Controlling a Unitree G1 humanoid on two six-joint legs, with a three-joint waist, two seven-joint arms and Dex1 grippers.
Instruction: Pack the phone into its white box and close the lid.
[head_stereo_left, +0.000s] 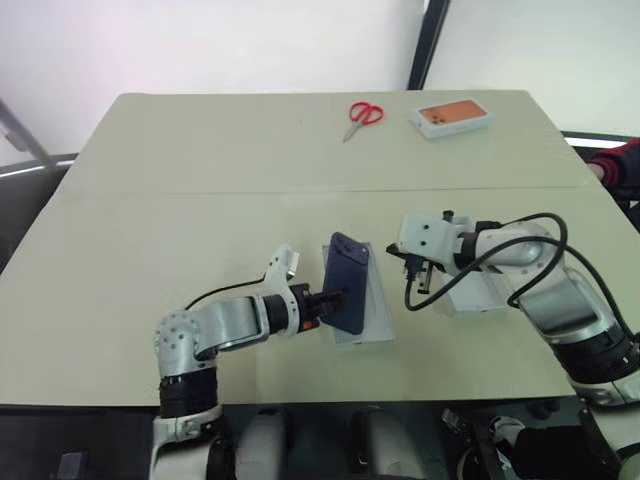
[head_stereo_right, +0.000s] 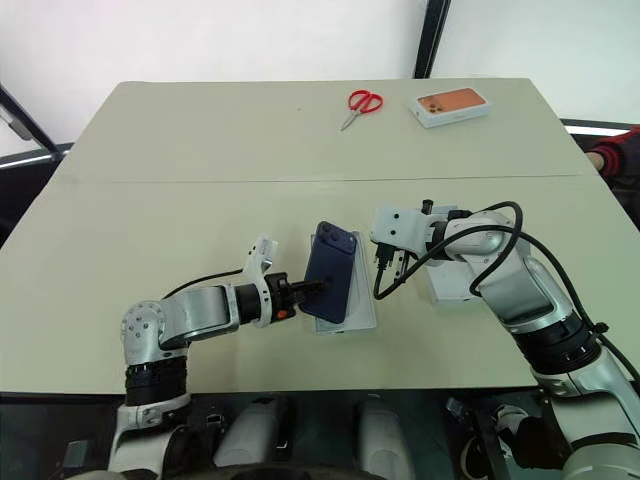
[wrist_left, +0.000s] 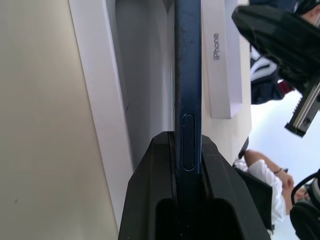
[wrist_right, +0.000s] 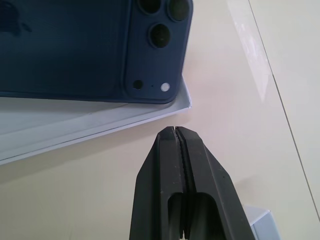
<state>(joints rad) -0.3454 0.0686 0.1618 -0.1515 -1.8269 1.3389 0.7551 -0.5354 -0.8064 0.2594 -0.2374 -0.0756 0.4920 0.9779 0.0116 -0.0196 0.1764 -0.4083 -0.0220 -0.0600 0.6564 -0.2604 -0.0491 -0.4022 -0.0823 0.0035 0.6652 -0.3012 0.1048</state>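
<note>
- Beige tabletop before a white wall; red scissors and a white box with orange picture lie at its far edge.
- Left tool clamps the phone by its edge, tilted over the white box.
- Right tool pinched shut, empty, beside the lid.

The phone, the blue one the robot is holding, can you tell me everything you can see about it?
The phone is slim and dark navy blue with rounded corners. Its back shows a raised camera patch with round lenses at one corner, and a long side button on its thin edge. The left gripper pinches it by one long edge, holding it tilted up over the white box. The right gripper, shut, hovers just beside it without touching.
</note>
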